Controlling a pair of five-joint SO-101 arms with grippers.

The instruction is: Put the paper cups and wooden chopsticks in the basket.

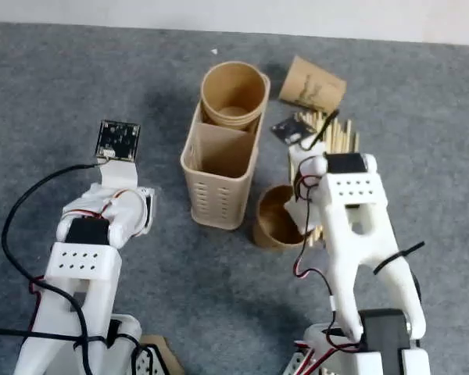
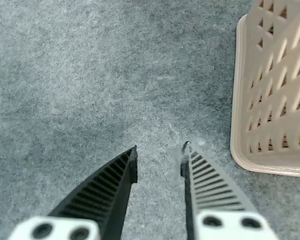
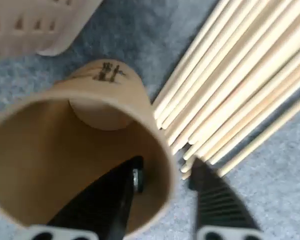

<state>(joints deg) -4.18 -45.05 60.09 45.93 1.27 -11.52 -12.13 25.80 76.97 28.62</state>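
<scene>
— How far along?
— Barely started, by the look of it. One paper cup (image 1: 233, 95) standing in the far compartment of the basket (image 1: 219, 191).
— And left to do?
— Plenty. A second cup (image 1: 275, 219) upright on the bench (image 1: 78, 78), just beside the basket, with the right hand (image 3: 167, 167) spread astride its rim: one finger inside, one outside, not pinching yet. A third cup (image 1: 313, 84) tipped over beyond the basket. The wooden chopsticks (image 1: 334, 139) lying bundled next to the second cup, not in any grip. The left hand (image 2: 160, 148) spread, holding nothing, low over the bench near the basket.
</scene>
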